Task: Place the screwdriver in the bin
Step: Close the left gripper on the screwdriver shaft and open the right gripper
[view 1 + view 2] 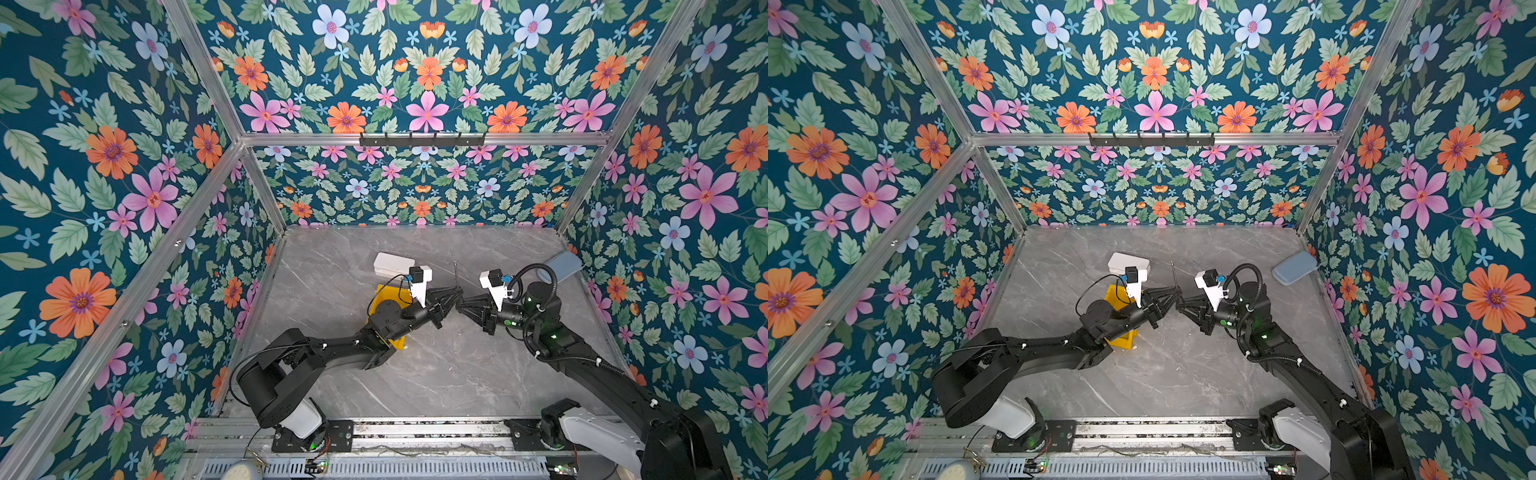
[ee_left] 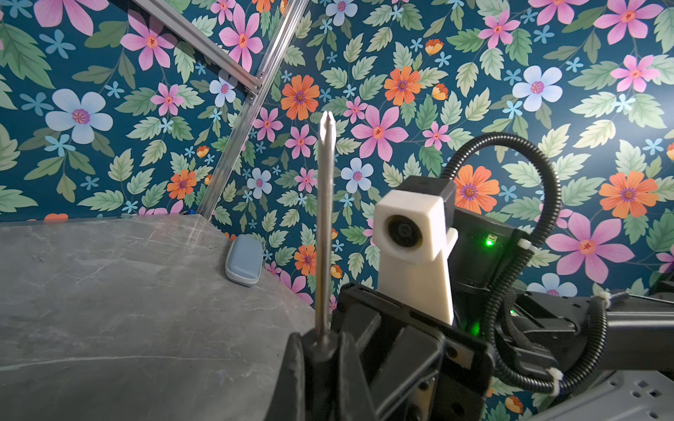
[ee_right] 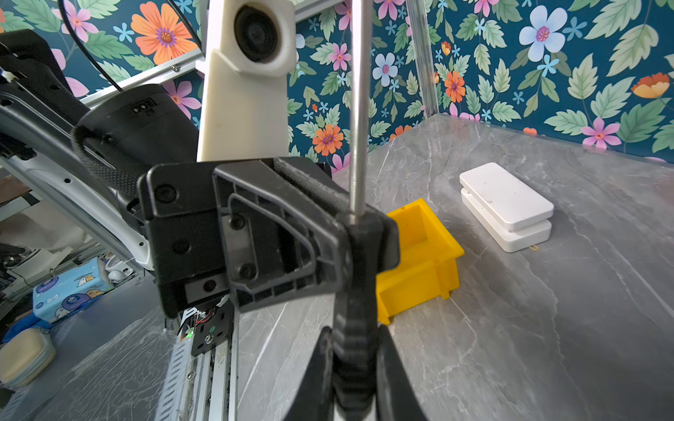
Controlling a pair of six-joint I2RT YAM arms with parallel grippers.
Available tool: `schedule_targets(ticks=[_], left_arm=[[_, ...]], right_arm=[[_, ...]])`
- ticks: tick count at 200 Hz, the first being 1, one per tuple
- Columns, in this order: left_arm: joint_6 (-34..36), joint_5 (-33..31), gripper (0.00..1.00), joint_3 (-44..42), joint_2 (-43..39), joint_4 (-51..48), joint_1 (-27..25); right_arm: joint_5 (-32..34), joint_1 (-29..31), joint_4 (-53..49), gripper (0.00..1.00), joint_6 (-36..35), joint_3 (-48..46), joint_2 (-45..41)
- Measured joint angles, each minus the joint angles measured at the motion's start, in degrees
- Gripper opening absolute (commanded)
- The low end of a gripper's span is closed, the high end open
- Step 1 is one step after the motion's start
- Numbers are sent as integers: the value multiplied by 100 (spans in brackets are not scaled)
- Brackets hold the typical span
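Closest to the lens, the right tool [image 3: 353, 333] is pressed onto the butt end of the black handle of the screwdriver [image 3: 359, 127]. The left tool [image 3: 363, 233] pinches the same handle higher up, just below where the silver shaft begins. Both top views show the two arms meeting tip to tip in mid-air above the grey tabletop [image 3: 547, 328]. The screwdriver is held roughly upright between them, tip uppermost and clear of the surface. On the left arm's side the bin [image 3: 415, 288] stands on the tabletop, partly hidden under that arm's wrist in both top views; what shows of its inside looks empty. A white lidded box [image 3: 507, 204] lies just beyond the bin, and a blue-grey pad [image 2: 244, 260] sits well apart near the far right corner.

The moment reads as a handover from right arm to left, with the drop into the bin not yet begun. Done well, the right tool would let go only once the left grip is plainly firm, and draw clear of the handle without knocking the shaft askew. The left arm would then need to carry the screwdriver over the bin, tip it towards level along the bin's long side and bring it low before spreading. Released upright or from height, so slim a thing could bounce out or catch on the rim
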Motion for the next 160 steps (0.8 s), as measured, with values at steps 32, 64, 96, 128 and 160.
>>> schedule_targets(ticks=[32, 64, 96, 128, 160], left_arm=[[7, 37, 0, -2, -42, -46, 11], [118, 37, 0, -79, -254, -264, 48], [302, -271, 0, -232, -737, -940, 216], [774, -804, 0, -323, -1504, -2210, 393], [1180, -1346, 0, -170, -1954, -3915, 695]], right_arm=[[15, 7, -52, 25, -4, 0, -68], [15, 11, -254, 84, -116, 24, -173], [15, 24, -511, 99, -297, 164, -192], [33, 116, -656, 99, -459, 262, -111], [125, 334, -807, 99, -621, 398, 129]])
